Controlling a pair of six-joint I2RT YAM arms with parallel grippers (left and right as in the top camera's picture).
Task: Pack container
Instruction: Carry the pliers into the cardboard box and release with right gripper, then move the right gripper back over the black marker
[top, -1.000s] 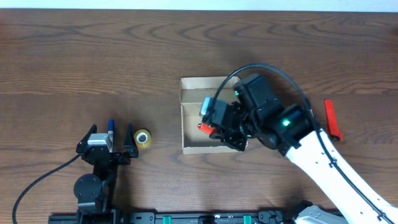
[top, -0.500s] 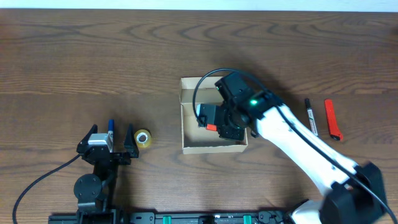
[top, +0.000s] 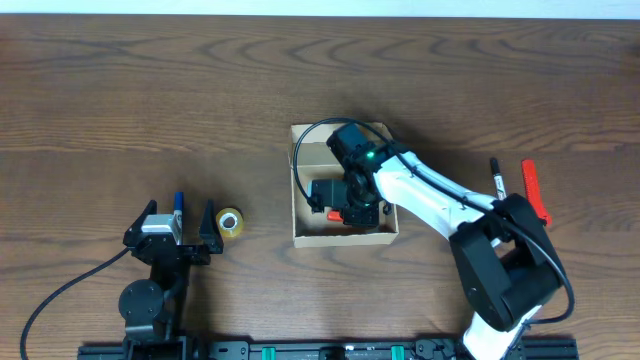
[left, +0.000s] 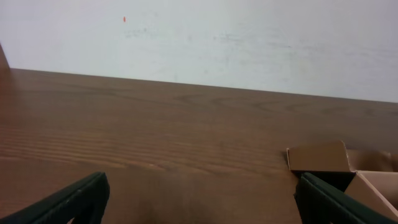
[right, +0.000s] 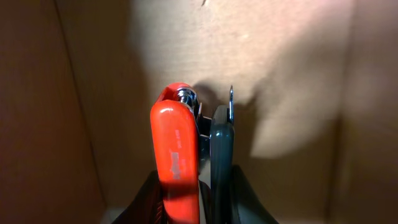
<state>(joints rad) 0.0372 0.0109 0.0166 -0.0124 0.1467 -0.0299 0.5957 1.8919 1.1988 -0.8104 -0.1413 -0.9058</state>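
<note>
The container (top: 297, 190) is a small tan cardboard box, open, at the table's middle; its corner also shows in the left wrist view (left: 317, 158). My right gripper (top: 340, 205) is down inside the box, shut on an orange and dark grey tool (right: 186, 143) that looks like a small stapler. In the right wrist view my gripper (right: 196, 186) holds the tool close to the cardboard floor (right: 280, 56). My left gripper (top: 190, 235) is open and empty at the front left, and the left wrist view (left: 199, 205) shows only bare wood between its fingers.
A yellow tape roll (top: 229, 222) lies just right of the left gripper. A blue item (top: 179, 200) is by the left gripper. A black marker (top: 497, 185) and a red pen (top: 535, 192) lie to the right of the box.
My right gripper has moved left and down into the box with the orange tool. The black marker is now uncovered. The left arm has not moved.
</note>
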